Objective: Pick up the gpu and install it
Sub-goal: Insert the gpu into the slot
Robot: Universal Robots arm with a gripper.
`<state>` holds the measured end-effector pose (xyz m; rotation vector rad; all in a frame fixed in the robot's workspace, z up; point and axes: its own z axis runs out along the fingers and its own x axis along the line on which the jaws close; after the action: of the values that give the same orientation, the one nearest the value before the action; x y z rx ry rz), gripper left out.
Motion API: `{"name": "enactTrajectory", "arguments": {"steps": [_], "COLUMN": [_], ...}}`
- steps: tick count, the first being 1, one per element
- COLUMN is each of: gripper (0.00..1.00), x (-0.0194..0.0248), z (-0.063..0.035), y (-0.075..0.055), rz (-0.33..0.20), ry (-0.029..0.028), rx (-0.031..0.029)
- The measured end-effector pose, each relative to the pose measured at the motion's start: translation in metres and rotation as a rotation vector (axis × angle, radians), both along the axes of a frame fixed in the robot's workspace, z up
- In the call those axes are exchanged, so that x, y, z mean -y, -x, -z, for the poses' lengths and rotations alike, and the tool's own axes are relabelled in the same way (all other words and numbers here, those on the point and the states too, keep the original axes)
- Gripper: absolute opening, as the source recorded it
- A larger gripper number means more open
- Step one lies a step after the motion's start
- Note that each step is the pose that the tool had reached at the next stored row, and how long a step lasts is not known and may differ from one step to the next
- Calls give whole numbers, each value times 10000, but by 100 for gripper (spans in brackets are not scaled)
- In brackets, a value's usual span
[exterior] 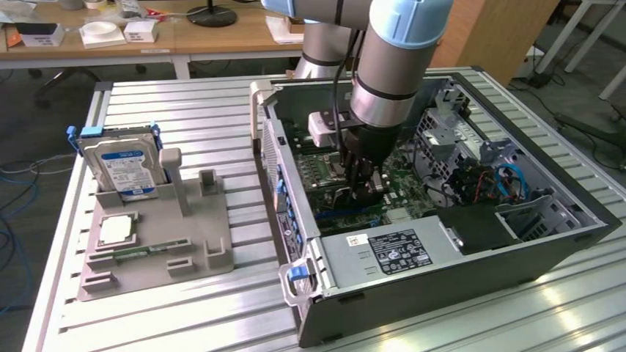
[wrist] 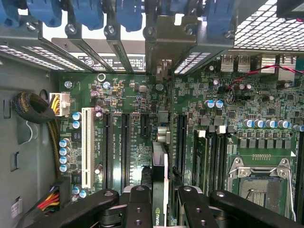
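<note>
Ribbed silver aluminium makes up the large slatted table, the biggest thing in the exterior view. On it, toward the exterior view's right, lies the open black steel computer case, its green motherboard exposed with white and black expansion slots and an empty square CPU socket.

Reaching down into the case is the robot arm, grey with pale blue joint caps, ending in the black two-fingered gripper. In the wrist view its fingers press from both sides on the thin flat green gpu, which stands on edge between them over the motherboard, in line with a black slot; its silver metal end bracket rises among the blue slot latches at the case's rear wall. Whether the card's edge is fully seated in the slot cannot be told.

On the exterior view's left of the table sits the grey plastic parts holder. Upright in it is the silver hard drive with a blue-and-white label, and just in front lies the small square silver CPU chip.

Behind the table runs a wooden desk carrying small white boxes.
</note>
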<state>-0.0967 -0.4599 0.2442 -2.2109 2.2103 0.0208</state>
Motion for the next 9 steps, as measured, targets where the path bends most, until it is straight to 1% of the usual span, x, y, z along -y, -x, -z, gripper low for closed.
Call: {"name": "enactTrajectory", "arguments": {"steps": [6, 9], "gripper": [26, 26], "x": [0, 0], "z": [0, 19], "y": [2, 2], "rz": [0, -1], "ry": [5, 5], "rx": [-3, -4]}}
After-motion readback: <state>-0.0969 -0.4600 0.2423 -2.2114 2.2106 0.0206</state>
